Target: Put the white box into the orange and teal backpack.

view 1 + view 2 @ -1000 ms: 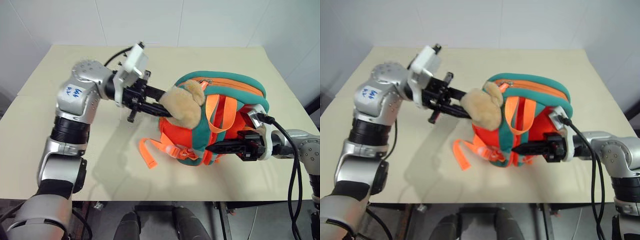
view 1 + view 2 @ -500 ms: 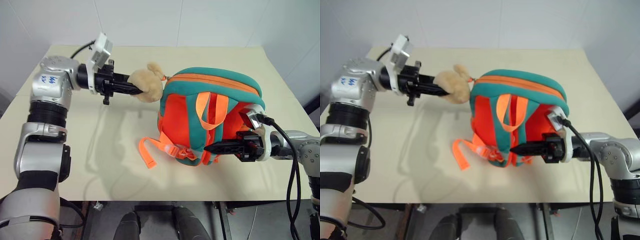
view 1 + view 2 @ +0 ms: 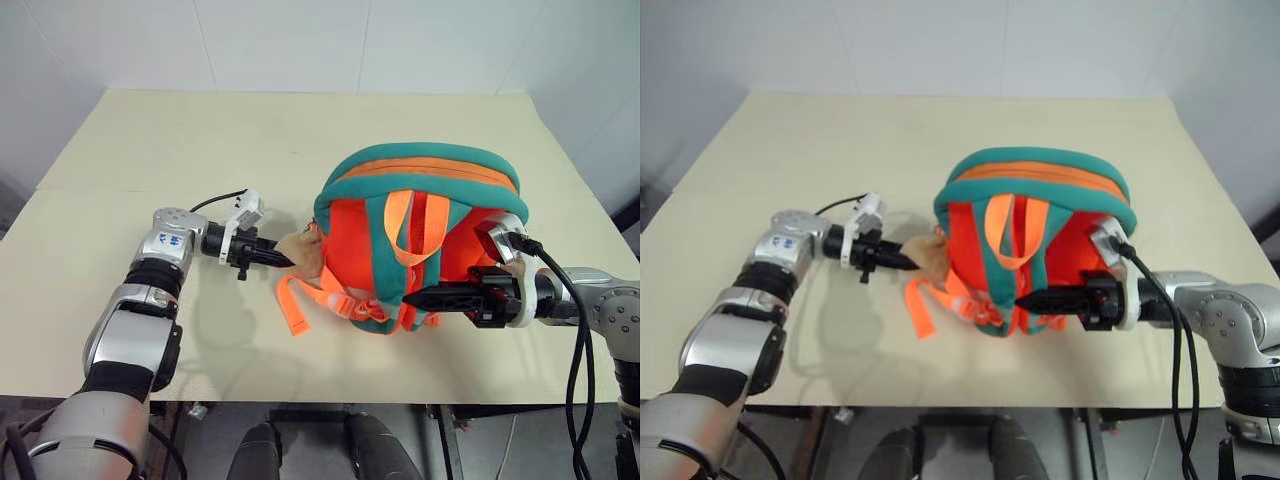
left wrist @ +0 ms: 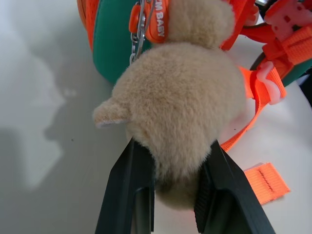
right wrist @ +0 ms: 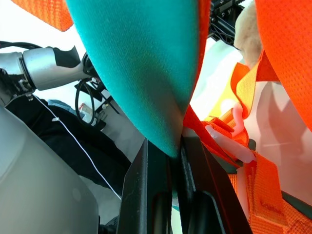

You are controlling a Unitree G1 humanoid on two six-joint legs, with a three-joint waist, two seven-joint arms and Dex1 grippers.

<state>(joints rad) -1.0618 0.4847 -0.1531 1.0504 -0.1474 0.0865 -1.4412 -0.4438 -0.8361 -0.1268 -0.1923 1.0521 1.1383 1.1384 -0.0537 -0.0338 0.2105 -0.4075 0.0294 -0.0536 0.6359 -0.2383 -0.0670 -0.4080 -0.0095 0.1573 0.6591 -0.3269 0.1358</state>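
The orange and teal backpack (image 3: 420,215) stands on the beige table (image 3: 180,140), right of centre, its straps facing me. A tan plush ball (image 3: 303,248) hangs at its lower left side, low over the table. My left gripper (image 3: 283,262) is shut on that plush ball (image 4: 180,97), one black finger (image 4: 129,190) on each side of it. From the right, my right gripper (image 3: 413,297) reaches in at the backpack's lower front. It is shut on a teal shoulder strap (image 5: 141,63). The white box is out of view.
A loose orange webbing strap (image 3: 295,308) trails from the backpack onto the table toward the near edge. A black cable (image 3: 580,340) runs along my right arm. White walls stand behind the table's far edge.
My left arm has swung down from high at the left to just above the table, bringing the plush ball down beside the backpack. The right gripper has kept its place on the strap.
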